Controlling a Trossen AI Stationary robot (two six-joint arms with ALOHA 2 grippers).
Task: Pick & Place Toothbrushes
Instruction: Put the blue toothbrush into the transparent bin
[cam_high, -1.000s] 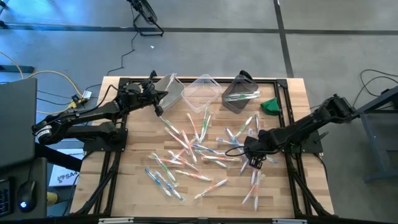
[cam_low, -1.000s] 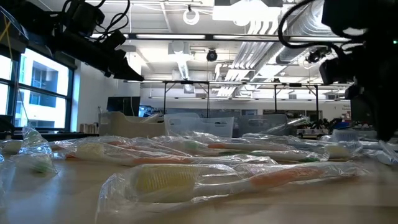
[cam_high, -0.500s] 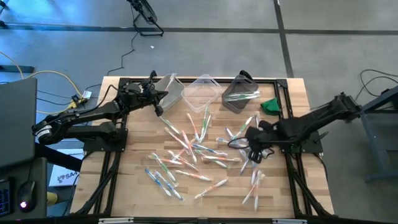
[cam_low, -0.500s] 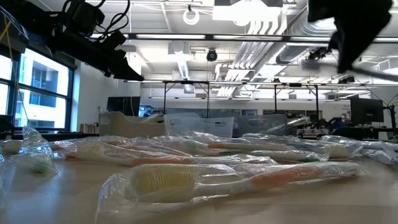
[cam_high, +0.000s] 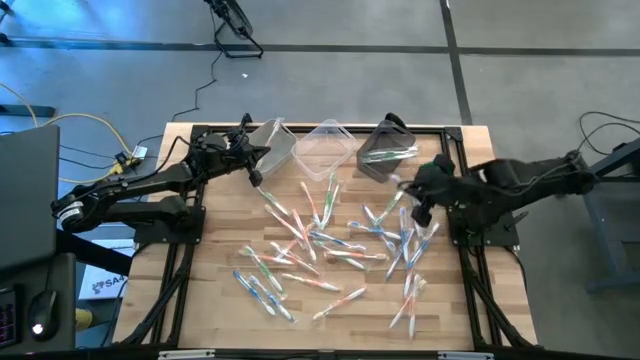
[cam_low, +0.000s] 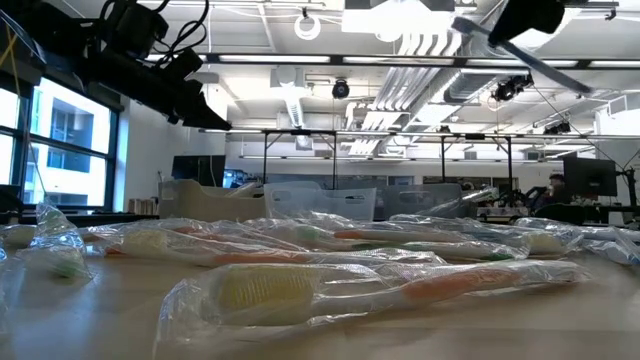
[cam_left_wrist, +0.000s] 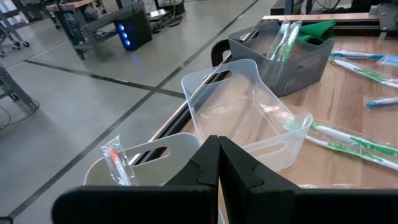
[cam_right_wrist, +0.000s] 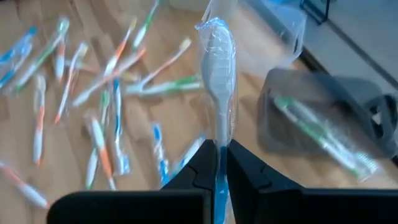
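Many wrapped toothbrushes (cam_high: 320, 245) lie scattered on the wooden table (cam_high: 220, 290). My right gripper (cam_high: 415, 195) hangs above the table's right part, near the grey bin (cam_high: 385, 152), shut on one wrapped toothbrush (cam_right_wrist: 217, 68) with a white head and a blue handle. The grey bin holds green-handled toothbrushes (cam_left_wrist: 283, 40). My left gripper (cam_left_wrist: 218, 163) is shut and empty, hovering at the left clear bin (cam_high: 272, 143), where one orange toothbrush (cam_left_wrist: 115, 163) lies. The middle clear bin (cam_left_wrist: 249, 118) stands between the two. My right gripper pinches the wrapped toothbrush by its blue handle (cam_right_wrist: 221, 177) between the two fingers (cam_right_wrist: 202, 163). The brush runs on along the fingers, its white head (cam_right_wrist: 216, 46) sticking out ahead of them. It is lifted clear of the table.
A small green object (cam_high: 435, 170) lies beside the grey bin at the far right. The three bins stand in a row along the far edge. In the low view, wrapped toothbrushes (cam_low: 380, 285) fill the foreground. Black frame rails (cam_high: 470, 290) run along the table's sides.
My right gripper has risen from the scattered toothbrushes and gone toward the far edge and the grey bin, tipping from pointing steeply down to a shallower slant. It has stayed shut on the blue-handled toothbrush, which is now lifted clear of the table.
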